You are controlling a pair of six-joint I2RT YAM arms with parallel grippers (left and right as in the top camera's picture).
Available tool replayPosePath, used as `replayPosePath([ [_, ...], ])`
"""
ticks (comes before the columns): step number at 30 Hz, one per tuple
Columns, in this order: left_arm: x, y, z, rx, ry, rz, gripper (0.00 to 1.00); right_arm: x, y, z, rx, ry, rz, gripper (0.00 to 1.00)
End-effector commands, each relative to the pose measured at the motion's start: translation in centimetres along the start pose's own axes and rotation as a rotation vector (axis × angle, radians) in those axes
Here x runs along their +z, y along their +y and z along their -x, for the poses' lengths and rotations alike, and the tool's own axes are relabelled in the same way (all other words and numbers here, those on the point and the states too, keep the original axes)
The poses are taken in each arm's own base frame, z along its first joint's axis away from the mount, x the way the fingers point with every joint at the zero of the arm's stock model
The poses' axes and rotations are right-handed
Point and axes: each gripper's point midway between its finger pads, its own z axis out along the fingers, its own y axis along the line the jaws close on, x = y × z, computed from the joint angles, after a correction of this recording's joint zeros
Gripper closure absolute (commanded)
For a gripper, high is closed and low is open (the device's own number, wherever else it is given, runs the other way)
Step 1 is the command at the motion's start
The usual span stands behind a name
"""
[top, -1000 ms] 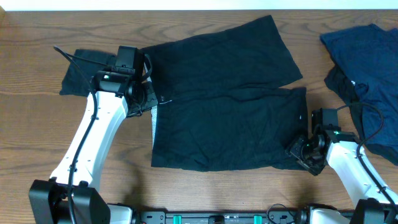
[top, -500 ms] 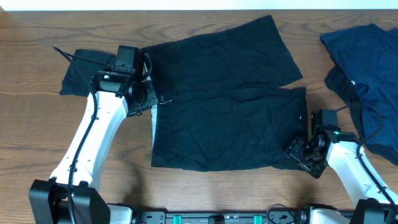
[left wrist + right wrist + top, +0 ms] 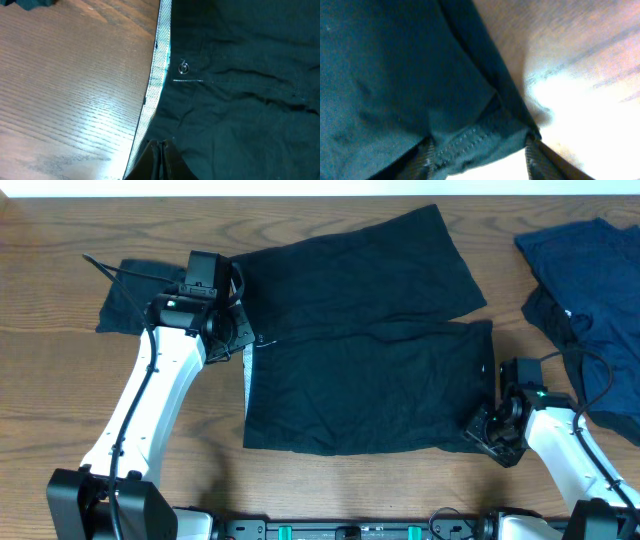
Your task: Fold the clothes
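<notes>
A large black garment [image 3: 360, 350] lies spread flat across the middle of the table, one of the clothes. Its pale inner strip [image 3: 159, 65] runs along its left edge, with a small metal snap [image 3: 184, 67] beside it. My left gripper [image 3: 245, 345] is at that edge, its fingers closed together [image 3: 161, 144] well above the fabric by the strip. My right gripper [image 3: 487, 430] is at the garment's lower right corner. In the right wrist view its fingers [image 3: 422, 155] stand apart, with the stitched hem [image 3: 470, 142] lying between them.
Navy blue clothes [image 3: 590, 280] are heaped at the right edge of the table, partly under the right arm's cable. A small folded dark garment [image 3: 130, 300] lies at the far left. Bare wood shows along the front and left.
The right gripper has shifted slightly over the hem corner and its fingers have drawn closer together. The left arm and the garment have stayed put.
</notes>
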Motion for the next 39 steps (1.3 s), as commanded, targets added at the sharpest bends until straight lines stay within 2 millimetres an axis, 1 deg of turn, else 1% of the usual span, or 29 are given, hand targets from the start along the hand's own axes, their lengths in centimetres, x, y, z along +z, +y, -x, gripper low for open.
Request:
replayPosePath([
  [1, 0.1, 0.3, -0.2, -0.017, 0.007, 0.010, 0.93, 0.8, -1.0, -0.3, 0.015, -0.010, -0.025, 0.51],
  [4, 0.1, 0.3, -0.2, -0.017, 0.008, 0.011, 0.93, 1.5, -1.1, -0.7, 0.017, -0.005, -0.012, 0.51],
  [8, 0.1, 0.3, -0.2, -0.017, 0.008, 0.011, 0.94, 1.5, -1.0, -0.8, 0.017, 0.001, -0.002, 0.48],
  [9, 0.1, 0.3, -0.2, -0.017, 0.008, 0.011, 0.93, 1.5, -1.0, -0.8, 0.017, 0.001, -0.002, 0.49],
  [10, 0.1, 0.3, -0.2, -0.017, 0.008, 0.011, 0.93, 1.5, -0.9, -0.8, 0.017, 0.001, -0.002, 0.54],
  [11, 0.1, 0.3, -0.2, -0.018, 0.008, 0.011, 0.93, 1.5, -0.9, -0.8, 0.020, 0.001, -0.002, 0.63],
  [12, 0.1, 0.3, -0.2, -0.020, 0.008, 0.011, 0.93, 1.5, -1.0, -0.8, 0.028, 0.001, -0.002, 0.76],
  [14, 0.1, 0.2, -0.4, -0.024, 0.019, 0.002, 0.93, 1.5, -1.0, -0.8, 0.036, 0.002, -0.002, 0.95],
  [15, 0.1, 0.0, -0.6, -0.024, 0.027, -0.008, 0.93, 1.5, -1.0, -0.8, 0.036, 0.002, -0.002, 0.99],
  [18, 0.1, -0.4, -1.0, -0.025, 0.047, -0.033, 0.93, 1.5, -1.0, -0.8, 0.036, 0.001, -0.002, 0.99],
  [19, 0.1, -0.6, -1.1, -0.024, 0.057, -0.045, 0.77, 1.5, -0.9, -0.8, 0.036, 0.000, -0.001, 0.99],
  [20, 0.0, -0.8, -1.3, -0.025, 0.066, -0.056, 0.67, 1.5, -0.9, -0.8, 0.035, 0.000, -0.001, 0.99],
  [21, 0.0, -0.9, -1.6, -0.025, 0.081, -0.067, 0.65, 1.5, -0.9, -0.8, 0.035, 0.000, -0.002, 0.99],
  [22, 0.0, -1.0, -2.0, -0.026, 0.100, -0.073, 0.67, 1.5, -0.9, -0.8, 0.035, -0.001, -0.001, 0.99],
  [24, -0.1, -0.7, -3.0, -0.038, 0.143, -0.062, 0.89, 1.5, -0.9, -0.7, 0.034, -0.004, 0.001, 0.99],
  [26, -0.2, 0.0, -4.2, -0.060, 0.188, -0.033, 0.92, 1.5, -0.8, -0.6, 0.034, -0.008, 0.004, 0.99],
  [29, 0.2, 1.3, -6.4, -0.122, 0.267, 0.023, 0.92, 1.5, -0.7, -0.5, 0.034, -0.013, 0.008, 0.99],
  [30, 0.5, 1.8, -7.3, -0.163, 0.295, 0.047, 0.94, 1.5, -0.7, -0.4, 0.033, -0.014, 0.008, 0.99],
  [34, 2.2, 3.6, -10.6, -0.254, 0.376, 0.121, 0.94, 1.5, -0.7, -0.5, 0.033, -0.013, 0.008, 0.99],
  [36, 3.0, 4.3, -12.2, -0.264, 0.414, 0.141, 0.94, 1.5, -0.8, -0.5, 0.034, -0.011, 0.006, 0.99],
  [39, 3.6, 5.2, -14.4, -0.250, 0.475, 0.159, 0.93, 1.5, -0.8, -0.5, 0.033, -0.010, 0.006, 0.99],
])
